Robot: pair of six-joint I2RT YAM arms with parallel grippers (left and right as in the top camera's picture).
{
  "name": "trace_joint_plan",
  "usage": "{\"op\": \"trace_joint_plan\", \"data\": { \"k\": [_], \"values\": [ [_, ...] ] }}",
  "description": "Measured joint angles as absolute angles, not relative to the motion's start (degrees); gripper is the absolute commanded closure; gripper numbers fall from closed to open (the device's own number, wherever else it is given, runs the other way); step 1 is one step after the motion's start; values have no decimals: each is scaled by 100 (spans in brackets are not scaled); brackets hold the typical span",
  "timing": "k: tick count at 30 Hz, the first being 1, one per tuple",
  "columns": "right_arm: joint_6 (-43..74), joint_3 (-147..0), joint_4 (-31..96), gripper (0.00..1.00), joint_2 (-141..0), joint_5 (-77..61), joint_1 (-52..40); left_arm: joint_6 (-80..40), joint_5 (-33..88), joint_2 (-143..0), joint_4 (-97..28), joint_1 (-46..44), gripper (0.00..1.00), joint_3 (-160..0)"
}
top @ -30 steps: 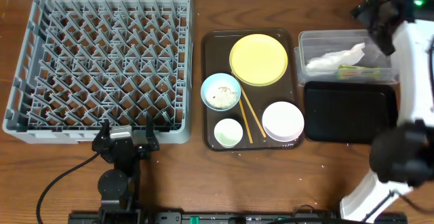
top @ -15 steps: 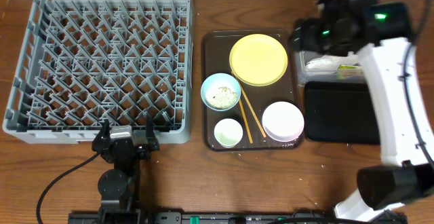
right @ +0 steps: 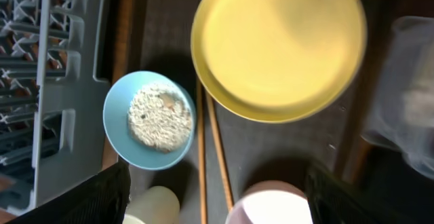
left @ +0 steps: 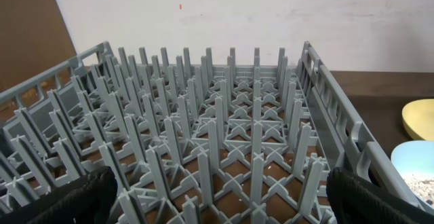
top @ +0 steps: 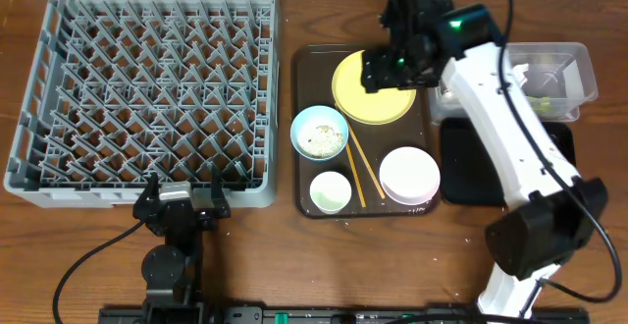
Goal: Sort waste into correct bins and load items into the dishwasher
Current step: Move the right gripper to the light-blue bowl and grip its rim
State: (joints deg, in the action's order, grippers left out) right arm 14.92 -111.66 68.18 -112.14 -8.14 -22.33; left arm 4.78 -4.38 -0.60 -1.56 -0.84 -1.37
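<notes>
Robotics lab bench: white robot arm (top: 496,113) over wooden table (top: 392,265), bare wall (left: 271,7).

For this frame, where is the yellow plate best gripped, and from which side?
Its rim. The yellow plate lies flat on the dark brown tray, so only the thin edge offers a pinch. Coming from above at the near edge looks best: bare tray separates it from the white bowl.

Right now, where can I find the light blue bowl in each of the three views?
Overhead: light blue bowl near centre, at the brown tray's left side.
Left wrist: bottom right corner, cut off.
Right wrist: left of centre, rice inside.
Shared landmark: the yellow plate next to it.
</notes>
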Motion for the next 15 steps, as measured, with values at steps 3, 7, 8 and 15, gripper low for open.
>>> {"op": "trace_joint_plan", "data": {
  "k": [3, 7, 8, 15],
  "values": [
    [1494, -11166, 6674, 18, -11397, -812, -2381, 478, -438, -60, -156, -84, 1, -137],
    [1481, -11166, 6473, 18, -11651, -819, -2600, 475, -438, -60, -156, -84, 1, -137],
    [1481, -11166, 6431, 18, -11697, -814, -2659, 478, -440, -60, -156, -84, 1, -137],
    [1483, -11163, 5983, 21, -12062, -847, -2893, 475, -438, -60, -156, -84, 1, -137]
  ]
}}
